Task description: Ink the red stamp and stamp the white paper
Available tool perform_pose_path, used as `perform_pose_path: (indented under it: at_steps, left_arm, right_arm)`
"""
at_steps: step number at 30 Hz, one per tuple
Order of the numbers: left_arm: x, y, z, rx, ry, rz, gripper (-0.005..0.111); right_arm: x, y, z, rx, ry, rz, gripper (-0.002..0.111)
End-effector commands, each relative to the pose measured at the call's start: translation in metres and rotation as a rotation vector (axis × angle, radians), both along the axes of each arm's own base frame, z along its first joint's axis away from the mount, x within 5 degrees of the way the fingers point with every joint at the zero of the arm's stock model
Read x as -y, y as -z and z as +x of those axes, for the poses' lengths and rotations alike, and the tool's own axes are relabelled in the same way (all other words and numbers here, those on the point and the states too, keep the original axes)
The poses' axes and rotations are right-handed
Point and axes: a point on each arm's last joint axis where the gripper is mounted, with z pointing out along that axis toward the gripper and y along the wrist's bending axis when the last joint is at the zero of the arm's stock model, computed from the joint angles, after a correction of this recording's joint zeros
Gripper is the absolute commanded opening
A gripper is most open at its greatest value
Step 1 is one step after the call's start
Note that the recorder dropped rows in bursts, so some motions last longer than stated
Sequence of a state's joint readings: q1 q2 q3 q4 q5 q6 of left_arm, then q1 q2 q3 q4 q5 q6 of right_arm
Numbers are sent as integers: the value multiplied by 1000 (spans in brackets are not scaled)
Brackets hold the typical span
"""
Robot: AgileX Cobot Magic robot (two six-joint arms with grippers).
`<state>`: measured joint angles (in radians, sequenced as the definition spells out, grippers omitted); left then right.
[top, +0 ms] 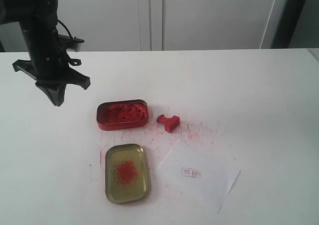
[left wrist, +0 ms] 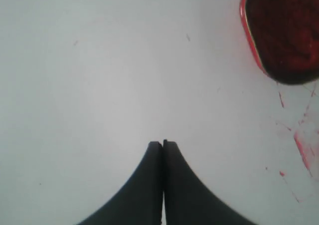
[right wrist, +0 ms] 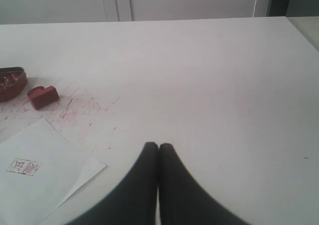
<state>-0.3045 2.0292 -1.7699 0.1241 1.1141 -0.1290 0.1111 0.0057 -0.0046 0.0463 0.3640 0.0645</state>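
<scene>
Fingers of left gripper (left wrist: 163, 144) and right gripper (right wrist: 158, 146) together, empty; red stamp (top: 168, 122) lying just beside ink tin (top: 122, 114), white paper (top: 199, 175) near it.

Only a red boxed stamp mark (top: 191, 173) on the white paper (top: 212, 187), characters illegible

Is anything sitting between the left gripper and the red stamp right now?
Yes. In the exterior view, the open red ink tin lies between the left gripper and the red stamp. A straight, low approach would likely cross it.
</scene>
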Motion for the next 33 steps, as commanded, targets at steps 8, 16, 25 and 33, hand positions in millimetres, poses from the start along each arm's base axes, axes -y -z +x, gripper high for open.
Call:
perform_pose_path:
  at_steps: [8, 16, 25, 33]
  left_arm:
    - [-58, -8, -56, -23, -80, -221, 0]
    - [-73, -14, -116, 138, -131, -255, 0]
    - [-76, -20, -149, 196, -133, -268, 0]
    - [-78, -26, -179, 249, -119, -285, 0]
  right_arm:
    - [0, 0, 0, 16, 7, 1, 0]
    - [0, 0, 0, 16, 7, 1, 0]
    - [0, 0, 0, 16, 7, 1, 0]
    - [0, 0, 0, 16, 7, 1, 0]
